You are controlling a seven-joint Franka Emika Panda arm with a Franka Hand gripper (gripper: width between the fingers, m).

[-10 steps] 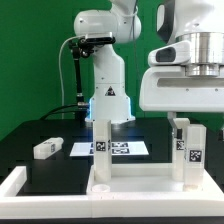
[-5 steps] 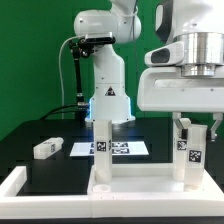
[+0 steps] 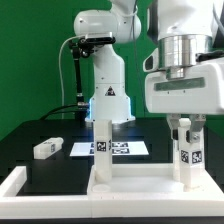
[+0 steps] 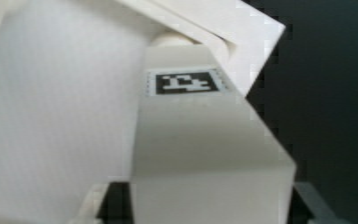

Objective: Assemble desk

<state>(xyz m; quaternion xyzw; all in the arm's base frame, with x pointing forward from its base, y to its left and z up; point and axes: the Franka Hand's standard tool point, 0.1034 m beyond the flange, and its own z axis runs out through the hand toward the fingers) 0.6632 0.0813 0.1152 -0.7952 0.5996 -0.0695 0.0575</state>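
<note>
The white desk slab (image 3: 135,180) lies at the front of the black table. Three white marker-tagged legs stand upright on it, one at the exterior view's left (image 3: 102,148) and two at its right (image 3: 186,150). My gripper (image 3: 185,128) is closed on the front right leg, with its fingers straddling the leg's top. In the wrist view that leg (image 4: 202,140) fills the space between the fingers (image 4: 98,200), with the black finger pads against it on both sides. The fourth leg (image 3: 45,148) lies loose on the table at the exterior view's left.
The marker board (image 3: 125,147) lies flat behind the slab, in front of the arm's base (image 3: 108,100). The white frame (image 3: 20,185) borders the table at the front and left.
The gripper has closed on the front right leg and turned. The front right leg has turned with it; the other legs and slab have not moved.
</note>
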